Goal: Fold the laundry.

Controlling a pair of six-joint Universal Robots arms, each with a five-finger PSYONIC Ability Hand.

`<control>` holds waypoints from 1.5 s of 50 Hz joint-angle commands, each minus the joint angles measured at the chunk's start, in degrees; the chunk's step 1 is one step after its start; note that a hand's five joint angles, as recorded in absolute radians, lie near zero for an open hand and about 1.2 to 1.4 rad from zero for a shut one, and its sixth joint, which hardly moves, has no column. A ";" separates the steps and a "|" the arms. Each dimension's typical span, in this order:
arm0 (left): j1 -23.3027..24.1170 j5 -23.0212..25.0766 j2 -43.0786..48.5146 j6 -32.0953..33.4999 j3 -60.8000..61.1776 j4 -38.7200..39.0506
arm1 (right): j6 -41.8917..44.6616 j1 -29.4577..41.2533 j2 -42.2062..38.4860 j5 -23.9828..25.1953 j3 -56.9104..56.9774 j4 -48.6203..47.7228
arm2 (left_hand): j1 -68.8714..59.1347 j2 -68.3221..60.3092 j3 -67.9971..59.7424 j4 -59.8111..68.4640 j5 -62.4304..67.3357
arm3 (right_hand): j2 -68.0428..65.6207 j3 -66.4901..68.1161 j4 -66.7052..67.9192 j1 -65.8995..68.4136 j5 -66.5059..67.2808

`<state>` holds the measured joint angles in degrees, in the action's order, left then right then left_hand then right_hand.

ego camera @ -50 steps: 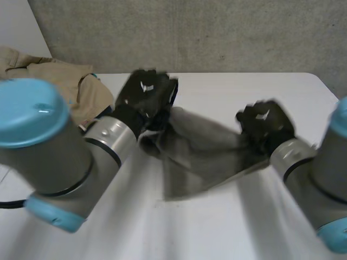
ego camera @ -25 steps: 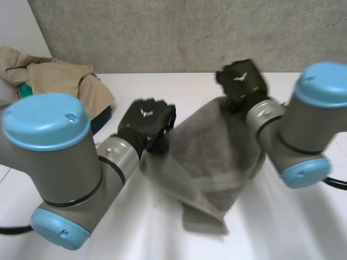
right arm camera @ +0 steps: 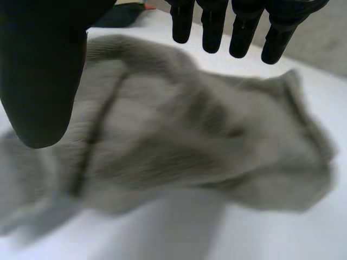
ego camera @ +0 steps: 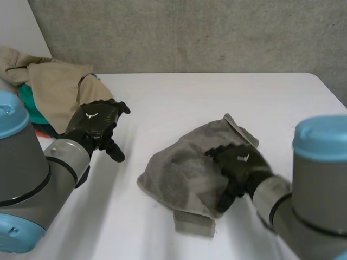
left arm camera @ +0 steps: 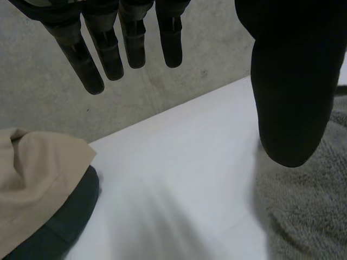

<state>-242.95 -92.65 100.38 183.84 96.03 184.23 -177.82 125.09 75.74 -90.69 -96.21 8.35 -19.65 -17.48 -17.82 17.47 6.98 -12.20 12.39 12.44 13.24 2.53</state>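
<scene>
A grey towel (ego camera: 187, 173) lies crumpled in a loose heap on the white table (ego camera: 179, 97). My right hand (ego camera: 238, 165) hovers over the towel's right side with its fingers (right arm camera: 241, 27) straight and apart from the thumb, holding nothing; the towel (right arm camera: 179, 141) spreads below its palm. My left hand (ego camera: 96, 125) is to the left of the towel, apart from it, fingers (left arm camera: 127, 38) straight and empty over bare table. The towel's edge (left arm camera: 303, 206) lies beside the left thumb.
A pile of laundry sits at the table's far left: a tan garment (ego camera: 51, 81) over a teal piece (ego camera: 30, 111), also the tan garment (left arm camera: 32, 184) and a dark cloth (left arm camera: 65, 222) in the left wrist view. A grey wall (ego camera: 190, 32) stands behind the table.
Both hands held the towel up in the air; they have let go. The towel has dropped onto the table. The left hand moved left, the right hand came down over the towel.
</scene>
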 commanded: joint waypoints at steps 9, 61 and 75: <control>-0.25 -0.08 0.78 -0.24 0.92 2.27 | -6.67 7.89 -16.41 -2.82 3.92 -11.70 | 1.87 -0.30 0.03 0.31 0.80 | -63.19 63.00 62.95 62.15 62.86; 10.91 11.45 25.40 -32.76 -17.02 2.71 | 25.14 -0.37 20.68 -3.70 10.43 -2.12 | -60.35 -62.52 -62.18 62.53 63.02 | -67.80 67.61 67.56 66.76 67.47; 3.53 4.23 -6.93 -13.98 -3.30 6.05 | 35.52 -8.29 18.93 -2.12 11.22 0.08 | -60.35 -62.52 -62.18 62.53 63.02 | -67.80 67.61 67.56 66.76 67.47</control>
<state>-237.67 -89.13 104.16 159.27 89.68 189.44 -144.68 117.23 96.15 -93.17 -84.70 7.79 -65.87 -68.31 -68.14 68.48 55.97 -67.22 68.46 68.79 62.91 56.69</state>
